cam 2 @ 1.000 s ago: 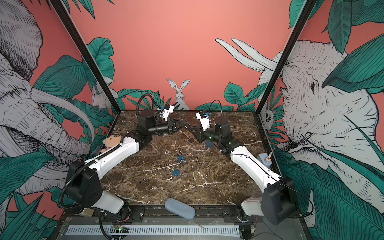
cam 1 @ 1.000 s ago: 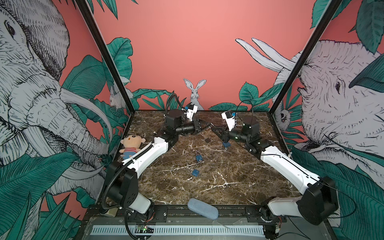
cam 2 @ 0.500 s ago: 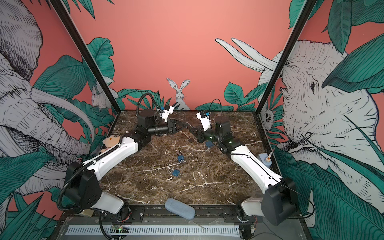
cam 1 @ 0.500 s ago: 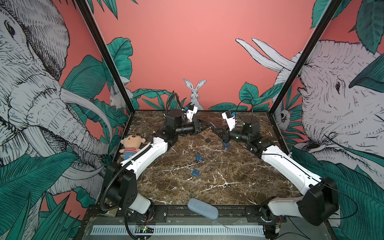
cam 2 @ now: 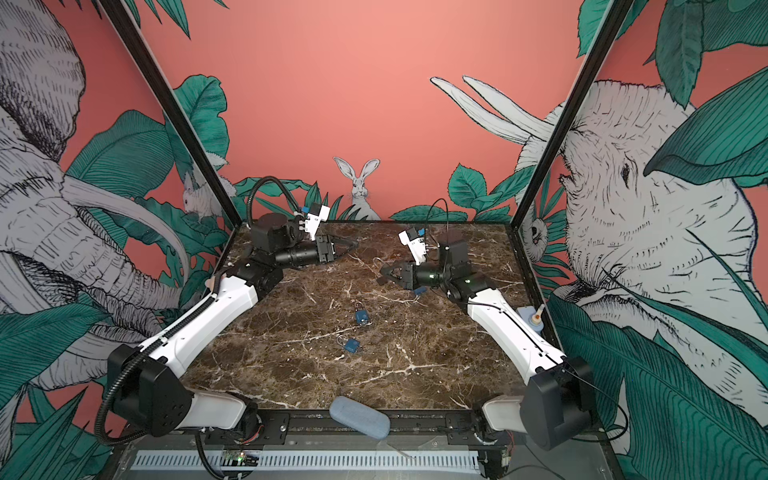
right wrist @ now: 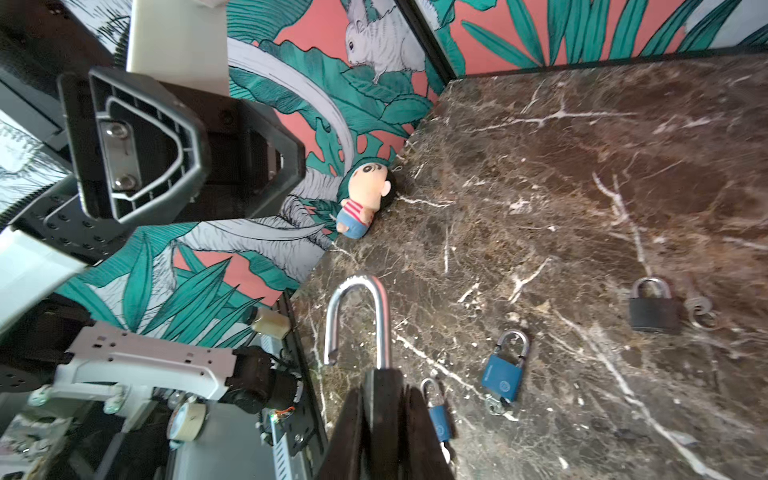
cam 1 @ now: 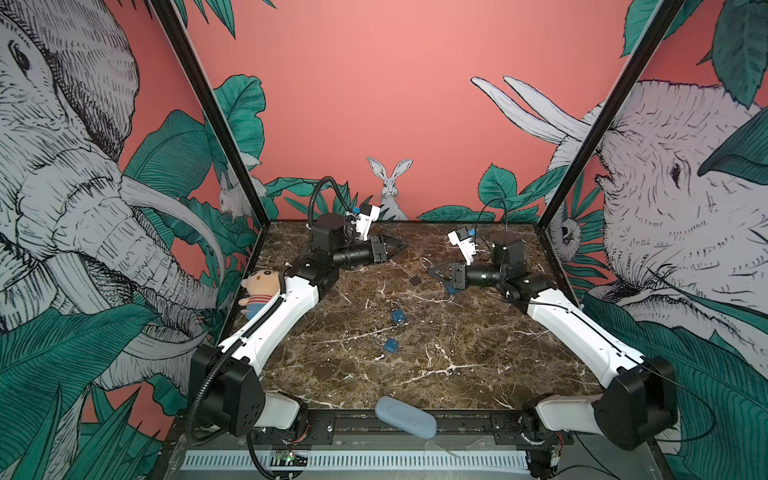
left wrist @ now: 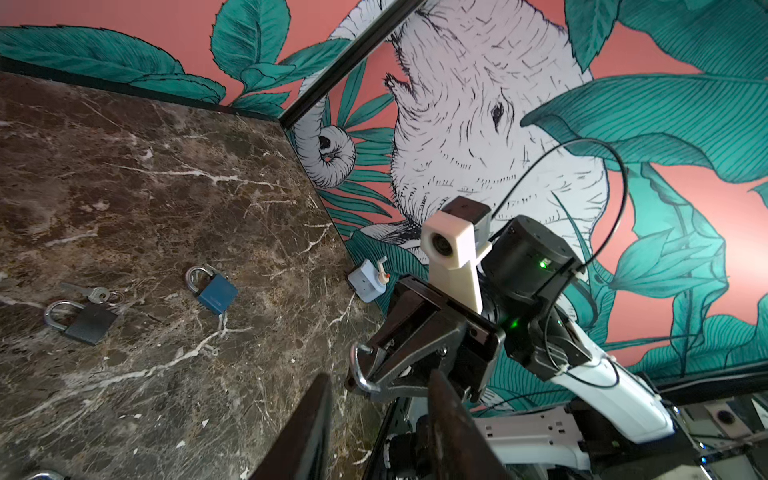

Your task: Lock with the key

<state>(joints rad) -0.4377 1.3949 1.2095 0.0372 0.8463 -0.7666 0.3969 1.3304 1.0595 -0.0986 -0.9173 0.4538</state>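
**While the left pincer gapes empty, the right grips an open padlock**

Where the brown marble counter (cam 1: 457, 374) meets the left wall, a plush doll in a striped shirt (cam 1: 261, 286) rests against the painted panel. The left pincer (cam 1: 399, 248) hovers over the back of the counter. Its dark fingers (left wrist: 311, 432) are spread apart with nothing between them.

Toward the middle lie a blue padlock (cam 1: 397, 316) and, nearer the front, a second blue padlock (cam 1: 389, 344). A grey-blue oblong pouch (cam 1: 405, 415) sits on the front rail. A black padlock (left wrist: 89, 322) lies flat on the marble, with a small silver key (left wrist: 94, 293) on a ring just beside its shackle.

To the right, the right pincer (cam 1: 433, 271) faces the left one. It is clamped on a dark-bodied padlock (right wrist: 382, 386), held clear of the counter, and the padlock's silver shackle (right wrist: 357, 320) is swung open. A third blue padlock (left wrist: 216, 291) lies below that arm. A pale blue box with a small knob (cam 2: 530, 318) stands at the right wall.
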